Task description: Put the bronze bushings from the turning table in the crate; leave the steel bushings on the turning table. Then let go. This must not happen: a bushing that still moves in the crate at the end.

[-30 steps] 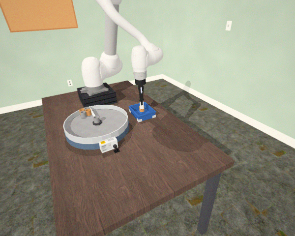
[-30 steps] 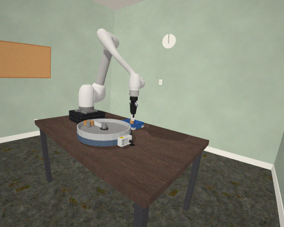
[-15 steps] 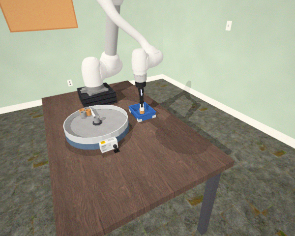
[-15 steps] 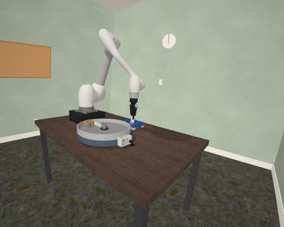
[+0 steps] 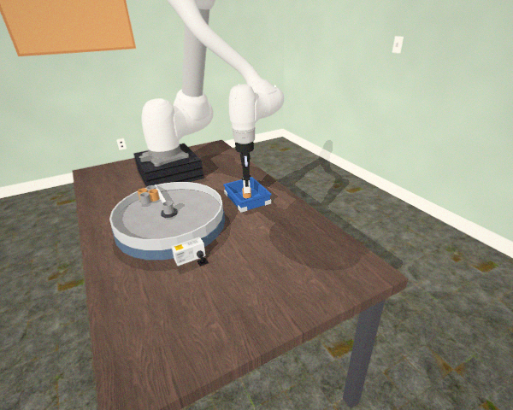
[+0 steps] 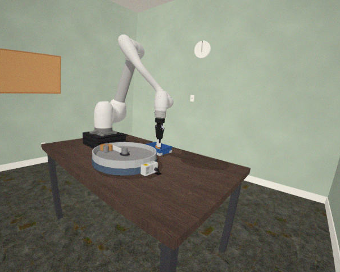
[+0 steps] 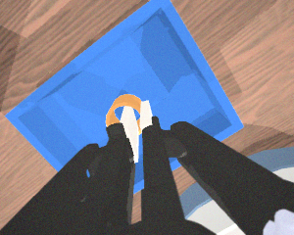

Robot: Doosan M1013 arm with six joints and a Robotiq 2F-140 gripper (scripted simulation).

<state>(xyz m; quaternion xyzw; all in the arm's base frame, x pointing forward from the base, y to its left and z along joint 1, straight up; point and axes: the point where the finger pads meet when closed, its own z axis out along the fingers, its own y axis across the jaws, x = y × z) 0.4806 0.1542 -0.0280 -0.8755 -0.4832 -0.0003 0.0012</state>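
Observation:
My gripper [image 5: 246, 184] [image 6: 158, 143] [image 7: 139, 116] points down over the blue crate [image 5: 254, 203] [image 6: 166, 150] [image 7: 186, 93]. It is shut on the wall of a bronze bushing [image 5: 246, 193] [image 6: 156, 147] [image 7: 122, 100], one fingertip inside the ring and one outside. The bushing is within the crate's outline; its height over the floor is hard to tell. On the turning table [image 5: 159, 243] [image 6: 123, 164] [image 7: 279, 156], two bronze bushings [image 5: 154, 195] [image 6: 102, 147] stand close to a steel bushing [image 5: 144, 200] [image 6: 106, 148]. Another grey one shows partly behind them in the top view.
A white bar [image 5: 160, 194] [image 6: 117, 148] runs from beside the bushings to the grey centre hub [image 5: 168, 207] [image 6: 124, 151]. The turning table's raised rim stands close to the crate. A white control box [image 5: 188, 251] [image 6: 148, 168] sits at its front. The arm's black base [image 5: 170, 169] [image 6: 89, 139] is behind.

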